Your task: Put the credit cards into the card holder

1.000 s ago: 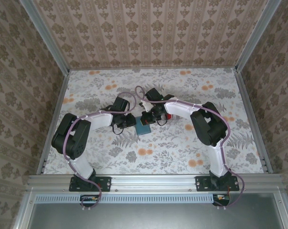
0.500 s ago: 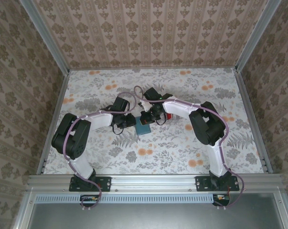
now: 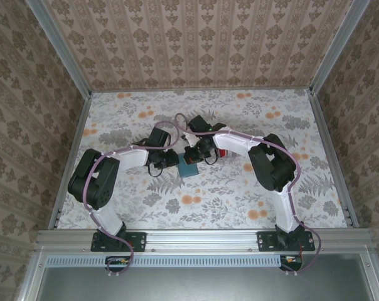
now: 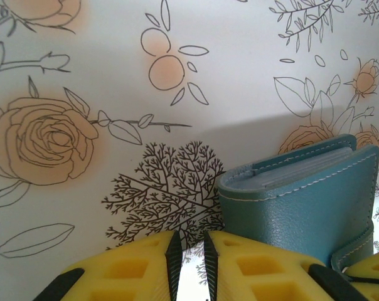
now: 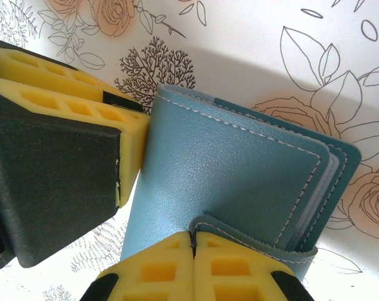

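Right wrist: right tool (image 5: 192,243) clamps the flap of the seemingly light, pliable card holder (image 5: 221,179); left tool (image 5: 136,111), narrowly parted, rests against its spine.

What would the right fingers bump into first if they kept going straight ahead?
The teal card holder: it sits right at the tips of the shut right fingers, probably touching.

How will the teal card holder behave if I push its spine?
Probably slides, not tips: the card holder lies broad-side down on the table. Its stitched cover looks soft, so expect flex. The covers gape at the open edge, so lifting by one cover may let it fall open.
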`<state>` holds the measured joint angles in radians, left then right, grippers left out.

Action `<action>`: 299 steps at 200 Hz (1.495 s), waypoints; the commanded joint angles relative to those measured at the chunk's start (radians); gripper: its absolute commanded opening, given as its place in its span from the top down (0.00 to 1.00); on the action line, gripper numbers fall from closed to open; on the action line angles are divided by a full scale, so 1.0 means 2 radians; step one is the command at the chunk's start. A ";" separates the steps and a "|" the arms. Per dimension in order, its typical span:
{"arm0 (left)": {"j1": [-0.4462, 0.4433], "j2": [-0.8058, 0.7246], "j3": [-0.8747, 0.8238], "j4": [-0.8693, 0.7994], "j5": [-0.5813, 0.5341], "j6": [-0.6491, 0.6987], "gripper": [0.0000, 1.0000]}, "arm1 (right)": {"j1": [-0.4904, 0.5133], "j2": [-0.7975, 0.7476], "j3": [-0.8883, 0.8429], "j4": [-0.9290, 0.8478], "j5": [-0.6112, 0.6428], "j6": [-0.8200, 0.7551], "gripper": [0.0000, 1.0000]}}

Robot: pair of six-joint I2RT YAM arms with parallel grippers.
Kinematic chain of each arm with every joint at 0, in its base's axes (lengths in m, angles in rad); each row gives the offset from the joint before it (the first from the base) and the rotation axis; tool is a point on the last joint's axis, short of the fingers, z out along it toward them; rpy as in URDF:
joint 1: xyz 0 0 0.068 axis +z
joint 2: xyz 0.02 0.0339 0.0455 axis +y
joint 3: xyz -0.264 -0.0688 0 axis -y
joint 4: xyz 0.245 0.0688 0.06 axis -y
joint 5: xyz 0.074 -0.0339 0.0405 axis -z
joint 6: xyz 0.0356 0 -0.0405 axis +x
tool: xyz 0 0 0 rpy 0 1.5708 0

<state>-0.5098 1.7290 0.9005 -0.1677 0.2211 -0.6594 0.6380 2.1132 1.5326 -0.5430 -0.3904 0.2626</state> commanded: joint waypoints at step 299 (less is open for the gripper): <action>0.114 -0.396 -0.120 -0.073 -0.217 0.051 0.45 | 0.027 -0.305 -0.140 0.066 0.305 -0.055 0.44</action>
<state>-0.3153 1.0164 0.6750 -0.2665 -0.1112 -0.6220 0.7052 1.6585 1.3785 -0.5022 0.0067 0.2047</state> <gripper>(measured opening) 0.465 0.547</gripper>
